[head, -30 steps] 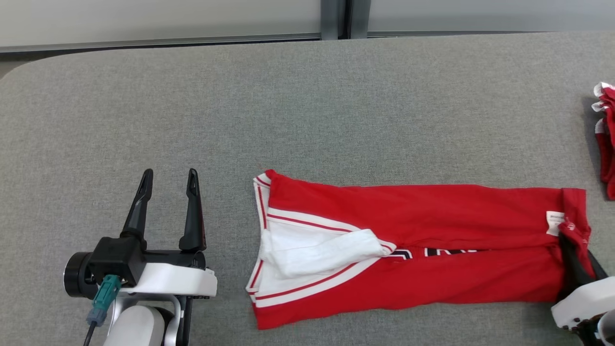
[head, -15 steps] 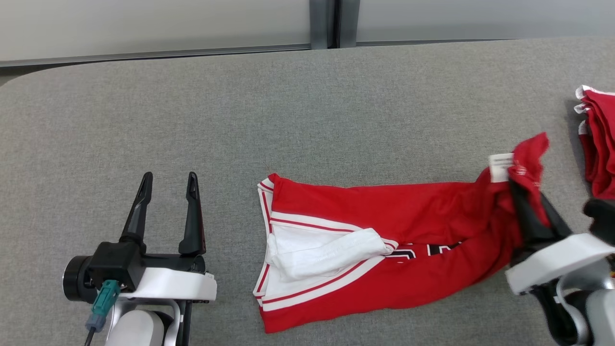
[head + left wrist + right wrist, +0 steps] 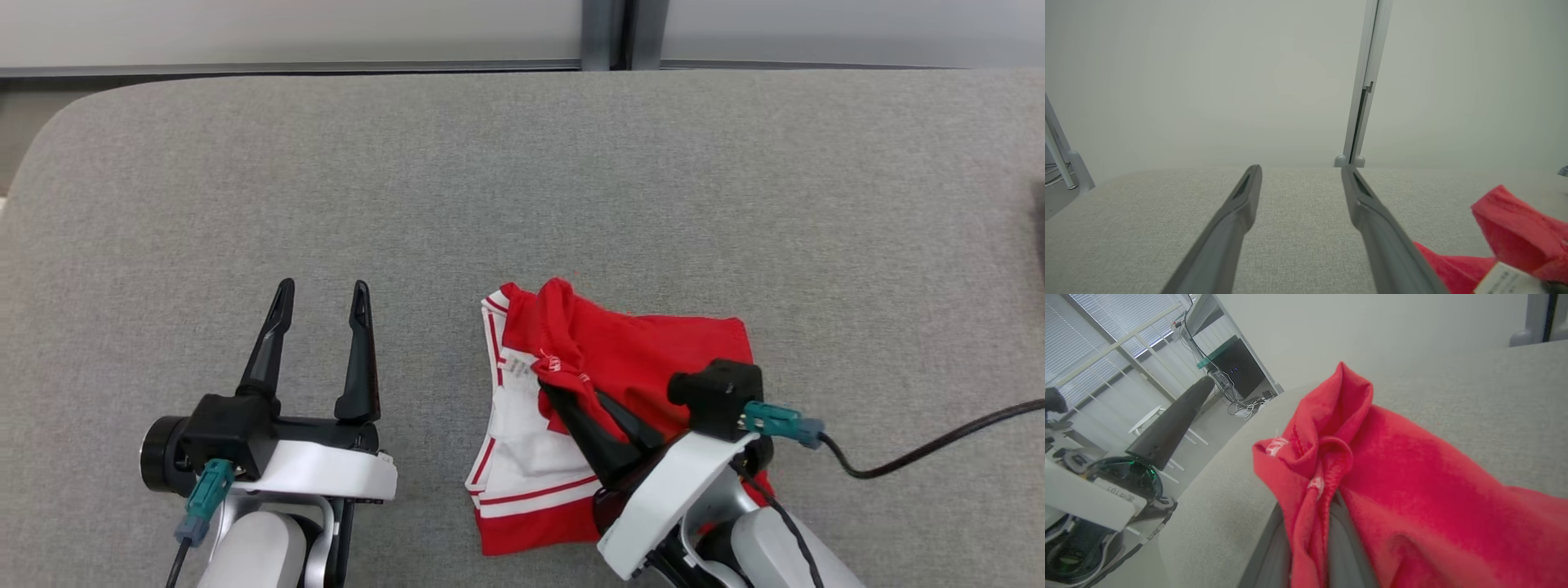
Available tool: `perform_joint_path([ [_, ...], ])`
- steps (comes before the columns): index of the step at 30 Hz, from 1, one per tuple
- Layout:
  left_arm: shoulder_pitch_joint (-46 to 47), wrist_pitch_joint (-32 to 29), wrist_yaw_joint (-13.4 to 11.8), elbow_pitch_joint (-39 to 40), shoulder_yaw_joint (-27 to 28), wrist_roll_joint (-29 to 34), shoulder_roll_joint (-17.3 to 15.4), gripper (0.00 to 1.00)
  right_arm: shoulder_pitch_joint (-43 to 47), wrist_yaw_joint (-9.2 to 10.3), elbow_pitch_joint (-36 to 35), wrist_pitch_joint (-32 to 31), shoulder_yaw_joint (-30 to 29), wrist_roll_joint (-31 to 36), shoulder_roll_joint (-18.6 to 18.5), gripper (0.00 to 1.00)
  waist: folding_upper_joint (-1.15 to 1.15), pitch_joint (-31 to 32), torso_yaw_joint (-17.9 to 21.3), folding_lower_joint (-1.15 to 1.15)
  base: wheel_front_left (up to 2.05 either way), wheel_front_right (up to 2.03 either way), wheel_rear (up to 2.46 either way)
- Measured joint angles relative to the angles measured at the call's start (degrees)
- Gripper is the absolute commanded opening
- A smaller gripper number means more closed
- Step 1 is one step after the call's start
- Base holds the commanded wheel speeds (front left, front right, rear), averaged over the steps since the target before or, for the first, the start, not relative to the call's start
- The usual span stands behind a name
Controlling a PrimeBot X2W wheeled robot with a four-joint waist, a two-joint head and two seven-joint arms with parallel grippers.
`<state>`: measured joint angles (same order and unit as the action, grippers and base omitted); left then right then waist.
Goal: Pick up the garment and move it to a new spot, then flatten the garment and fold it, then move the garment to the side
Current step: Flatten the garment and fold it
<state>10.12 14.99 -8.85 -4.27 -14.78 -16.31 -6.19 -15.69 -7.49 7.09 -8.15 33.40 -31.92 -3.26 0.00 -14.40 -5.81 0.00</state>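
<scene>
The grey table (image 3: pixel 522 180) carries one item in the working area. The red garment (image 3: pixel 653 351) lies near the front edge, at the middle of the head view, doubled over itself. Its white-trimmed end rests flat on the table, and the upper layer rises in a ridge above that end.

The right pincer (image 3: pixel 563 400) is pressed together on a bunched red edge of the garment and holds it just above the white-trimmed end. The left pincer (image 3: pixel 322 287) is spread wide and holds nothing. It hovers beside the garment without touching it.

A white label (image 3: pixel 514 365) shows on the cloth by the pinched edge.

Judged step: the fold. The next move calls for lowering the pinched edge onto the trimmed end, squaring the two layers, and then releasing. A bunched edge is likely to leave a crease unless it is drawn taut first.
</scene>
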Motion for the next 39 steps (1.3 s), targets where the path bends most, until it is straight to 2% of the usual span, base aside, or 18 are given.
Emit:
perform_joint_path([
  [3,0.14,0.0,0.08,-0.18,-0.1,0.01,0.05,1.0,-1.07,0.0,2.42,1.34,1.48,-0.86,0.13,0.0,0.0,-0.43,-0.68,0.0,0.0,0.0,0.0],
  [4,0.57,0.0,0.21,-0.27,-0.13,0.01,0.24,1.0,-2.19,0.0,5.13,2.4,2.31,-1.16,0.2,0.0,0.0,-0.99,-1.14,0.0,0.0,0.0,0.0],
  [5,0.57,0.0,0.21,-0.27,-0.13,0.01,0.24,1.0,-2.19,0.0,5.13,2.4,2.31,-1.16,0.2,0.07,0.0,-0.99,-1.14,0.0,0.0,0.0,0.0],
  [6,0.9,0.0,0.21,-0.3,-0.12,0.04,0.32,1.0,-2.66,0.0,6.22,3.12,2.53,-1.41,0.2,0.41,0.0,-1.29,-1.31,0.0,0.0,0.0,0.0],
  [7,1.04,0.0,0.22,-0.31,-0.07,0.09,0.4,1.0,-3.25,0.0,7.1,3.83,2.75,-1.82,0.2,1.0,0.0,-1.54,-1.44,0.0,0.0,0.0,0.0],
  [11,1.07,0.0,0.22,-0.45,0.22,0.16,0.68,1.0,-5.66,0.0,8.35,7.37,4.2,-2.2,0.24,1.0,0.0,-2.23,-1.48,0.0,0.0,0.0,0.0],
  [15,1.09,0.0,0.22,-0.51,0.77,0.44,0.85,1.0,-7.5,0.0,6.31,10.73,5.75,-2.23,0.1,1.0,0.0,-2.43,-1.02,0.0,0.0,0.0,0.0],
  [19,1.09,0.0,0.23,-0.57,1.31,0.69,0.81,1.0,-7.91,0.0,2.29,13.46,4.12,-1.81,-2.8,1.0,0.0,-2.33,-0.27,0.0,0.0,0.0,0.0],
  [21,1.09,0.0,0.31,-0.55,1.52,0.82,0.74,1.0,-7.62,0.0,0.3,14.38,0.68,-1.24,-4.64,1.0,0.0,-2.16,0.05,0.0,0.0,0.0,0.0],
  [26,0.99,0.0,0.37,-0.22,2.59,1.19,-0.16,1.0,-3.53,0.0,-4.43,14.59,-12.22,2.24,-8.21,1.0,0.0,-1.78,0.97,0.0,0.0,0.0,0.0],
  [32,0.47,0.0,0.1,0.19,3.82,1.79,-1.72,1.0,3.2,0.0,-7.57,11.96,-26.09,7.33,-10.25,1.0,0.0,-1.15,2.23,0.0,0.0,0.0,0.0],
  [39,-2.85,-0.38,-0.44,0.45,3.83,2.43,-3.13,1.0,10.7,0.0,-8.31,9.09,-32.37,11.35,-10.67,1.0,0.0,1.21,3.29,0.0,0.0,0.0,0.0],
])
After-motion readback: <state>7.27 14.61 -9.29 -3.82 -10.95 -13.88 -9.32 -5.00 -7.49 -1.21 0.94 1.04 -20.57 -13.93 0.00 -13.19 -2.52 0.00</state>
